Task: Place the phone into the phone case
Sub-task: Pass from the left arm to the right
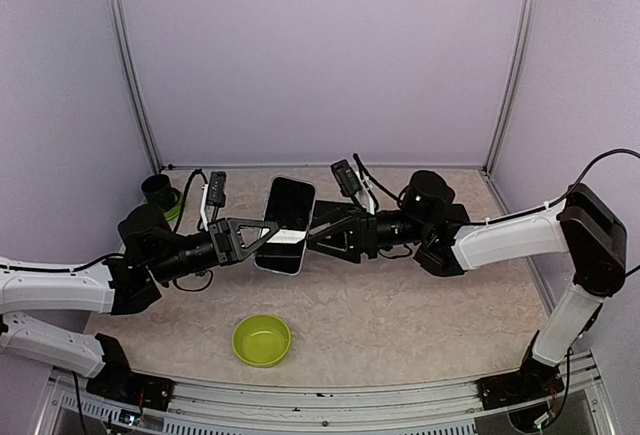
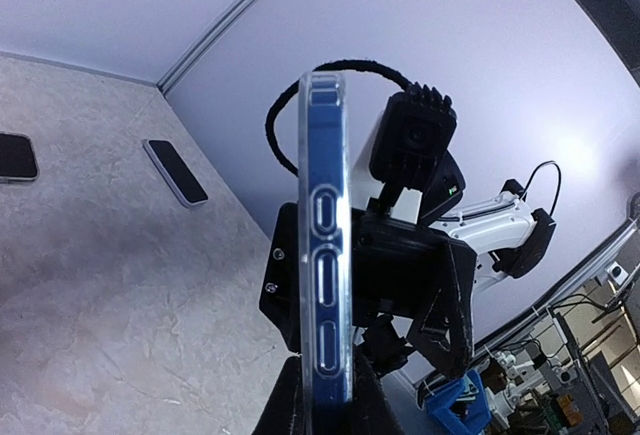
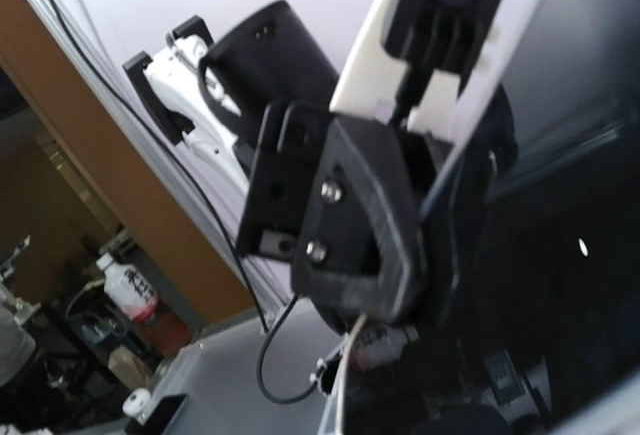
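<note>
- Phone (image 1: 288, 217) is held up over the middle of the bench (image 1: 400, 305).
- It looks already seated in the clear phone case (image 2: 306, 205); setting it down remains.
- Left fingers (image 2: 285, 405) pinch its edge; right fingers' (image 1: 332, 231) grip, can't tell.

Two grippers are showing: left gripper (image 1: 262, 238), right gripper (image 1: 312, 238). One phone (image 1: 288, 217) is hanging between them, with one clear case (image 2: 325, 255) showing around its edge. Two phone-like things are lying on the table (image 2: 120, 285): a cut-off slab (image 2: 13, 156) and a whole slab (image 2: 176, 171). One green bowl (image 1: 262, 340) and one dark cup (image 1: 158, 191) are sitting there too.
</note>
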`<action>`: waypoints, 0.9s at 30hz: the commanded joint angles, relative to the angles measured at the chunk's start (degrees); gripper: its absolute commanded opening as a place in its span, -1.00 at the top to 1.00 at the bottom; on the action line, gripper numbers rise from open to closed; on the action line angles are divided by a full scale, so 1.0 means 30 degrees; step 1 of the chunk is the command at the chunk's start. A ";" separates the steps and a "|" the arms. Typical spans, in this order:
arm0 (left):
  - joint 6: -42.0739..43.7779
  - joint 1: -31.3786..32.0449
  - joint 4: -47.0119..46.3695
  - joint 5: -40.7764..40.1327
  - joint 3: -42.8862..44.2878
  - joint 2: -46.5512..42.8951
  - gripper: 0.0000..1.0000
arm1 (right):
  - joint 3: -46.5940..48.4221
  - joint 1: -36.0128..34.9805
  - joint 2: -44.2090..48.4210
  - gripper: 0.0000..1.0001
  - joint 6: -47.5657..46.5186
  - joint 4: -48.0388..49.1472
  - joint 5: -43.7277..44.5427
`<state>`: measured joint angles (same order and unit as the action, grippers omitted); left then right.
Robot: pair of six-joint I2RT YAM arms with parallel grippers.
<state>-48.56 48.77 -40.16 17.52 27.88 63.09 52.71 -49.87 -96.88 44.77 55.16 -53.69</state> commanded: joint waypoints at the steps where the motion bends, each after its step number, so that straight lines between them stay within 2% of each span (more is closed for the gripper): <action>1: -0.0495 0.0232 -0.2648 -0.0095 0.0625 0.0734 1.00 | 0.0254 -0.0160 -0.0700 -0.44 0.1113 0.2289 0.0506; 4: -0.0580 0.0265 -0.3166 0.0060 0.0747 0.1255 1.00 | 0.0677 -0.0153 -0.1138 -0.36 0.1455 0.2609 0.0344; 8: -0.0489 0.0243 -0.3685 -0.0134 0.0817 0.1706 1.00 | 0.1208 -0.0141 -0.1756 -0.10 0.2009 0.3154 -0.0024; 11: -0.0603 0.0265 -0.4098 -0.0084 0.0789 0.1999 1.00 | 0.1557 -0.0144 -0.2171 0.23 0.2616 0.3855 -0.0353; 15: -0.0602 0.0265 -0.4216 -0.0094 0.0802 0.2337 1.00 | 0.1952 -0.0110 -0.2650 0.83 0.3444 0.4718 -0.0580; 17: -0.0542 0.0265 -0.4247 -0.0111 0.0786 0.2351 1.00 | 0.2095 -0.0084 -0.2787 1.00 0.3919 0.5214 -0.0694; 18: -0.0481 0.0251 -0.4227 -0.0128 0.0734 0.2349 0.97 | 0.2130 -0.0063 -0.2813 1.00 0.4119 0.5369 -0.0767; 19: -0.0418 0.0260 -0.4184 -0.0149 0.0702 0.2305 0.81 | 0.2182 -0.0028 -0.2787 1.00 0.4243 0.5436 -0.0813; 21: -0.0227 0.0237 -0.3672 -0.0303 0.0700 0.2035 0.30 | 0.2172 0.0100 -0.2617 1.00 0.4357 0.5278 -0.0863; 24: 0.0369 0.0180 -0.2287 -0.0822 0.0726 0.1345 -0.20 | 0.1920 0.0510 -0.2043 1.00 0.4247 0.4188 -0.0773; 27: 0.1250 0.0001 -0.0521 -0.1375 0.0734 0.0186 -0.63 | 0.1593 0.1162 -0.1252 1.00 0.3603 0.1796 -0.0639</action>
<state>-47.70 49.43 -46.89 16.19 28.45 67.88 56.95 -48.71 -105.08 57.91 64.16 -55.42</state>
